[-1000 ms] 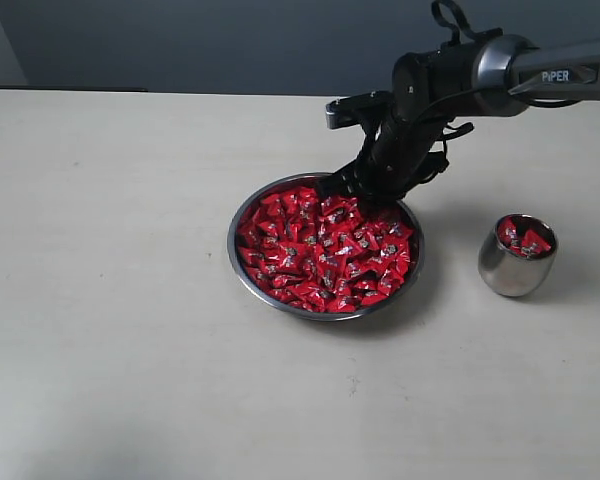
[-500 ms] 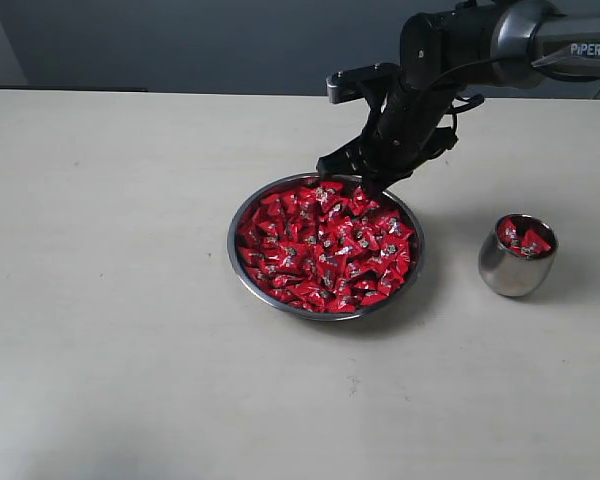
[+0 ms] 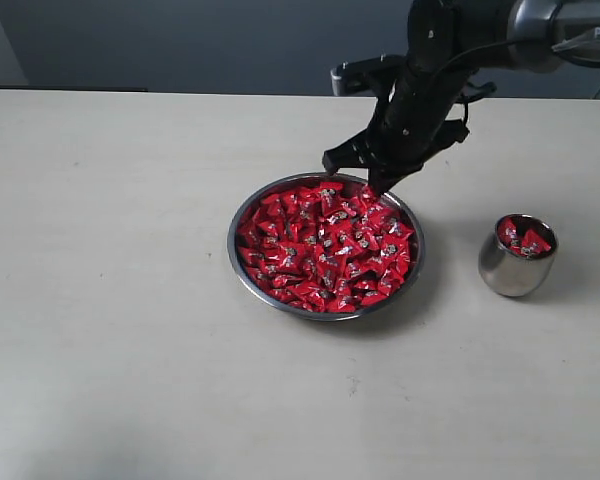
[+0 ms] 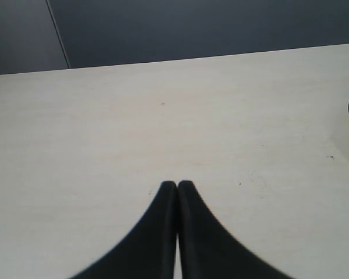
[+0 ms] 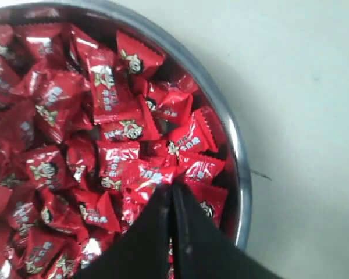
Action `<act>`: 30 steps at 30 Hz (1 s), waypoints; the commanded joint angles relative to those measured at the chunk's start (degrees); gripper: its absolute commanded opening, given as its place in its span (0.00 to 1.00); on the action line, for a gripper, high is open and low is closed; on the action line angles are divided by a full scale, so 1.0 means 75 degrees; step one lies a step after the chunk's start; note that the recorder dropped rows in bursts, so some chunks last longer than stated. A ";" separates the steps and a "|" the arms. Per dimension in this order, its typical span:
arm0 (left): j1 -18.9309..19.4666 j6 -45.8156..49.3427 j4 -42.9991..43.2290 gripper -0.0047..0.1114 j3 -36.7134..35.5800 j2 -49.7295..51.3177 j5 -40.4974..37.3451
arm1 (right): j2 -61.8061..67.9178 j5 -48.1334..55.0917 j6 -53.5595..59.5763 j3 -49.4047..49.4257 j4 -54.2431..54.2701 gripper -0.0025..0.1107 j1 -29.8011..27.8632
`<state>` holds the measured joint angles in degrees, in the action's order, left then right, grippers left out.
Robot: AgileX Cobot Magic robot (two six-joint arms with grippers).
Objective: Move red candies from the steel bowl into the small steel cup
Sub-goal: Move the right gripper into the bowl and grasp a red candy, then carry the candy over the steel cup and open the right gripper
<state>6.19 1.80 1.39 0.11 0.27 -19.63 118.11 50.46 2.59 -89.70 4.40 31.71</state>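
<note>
Right gripper point(image 5: 171, 195) fully closed, fingers pressed together, a red candy pinched at their tips; hangs above far rim of steel bowl point(image 3: 230, 240). Bowl mid-table, heaped with red candies point(image 3: 325, 250). Small steel cup point(image 3: 515, 272) upright, right of bowl, apart from it, few candies inside. Left gripper point(image 4: 177, 187) closed, holding nothing, over table point(image 4: 104, 128).

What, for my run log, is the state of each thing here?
steel bowl: upright on the table, heaped with red candies.
small steel cup: upright, a few candies inside, not full.
right gripper: shut, above the bowl's candies; it pinches one at its fingertips.
left gripper: shut, holding nothing, over the table.
</note>
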 commanded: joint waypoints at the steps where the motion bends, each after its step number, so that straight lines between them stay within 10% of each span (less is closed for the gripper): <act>1: -0.0002 -0.0015 0.0022 0.04 -0.0015 -0.0037 0.0065 | -0.0648 0.0169 0.0029 -0.0036 -0.0063 0.01 -0.0029; 30: -0.0002 -0.0015 0.0022 0.04 -0.0015 -0.0037 0.0065 | -0.3699 -0.0583 -0.1976 0.3878 -0.2337 0.01 -0.1643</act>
<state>6.19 1.80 1.39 0.11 0.27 -19.63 89.41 46.51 -12.08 -61.08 -13.49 19.74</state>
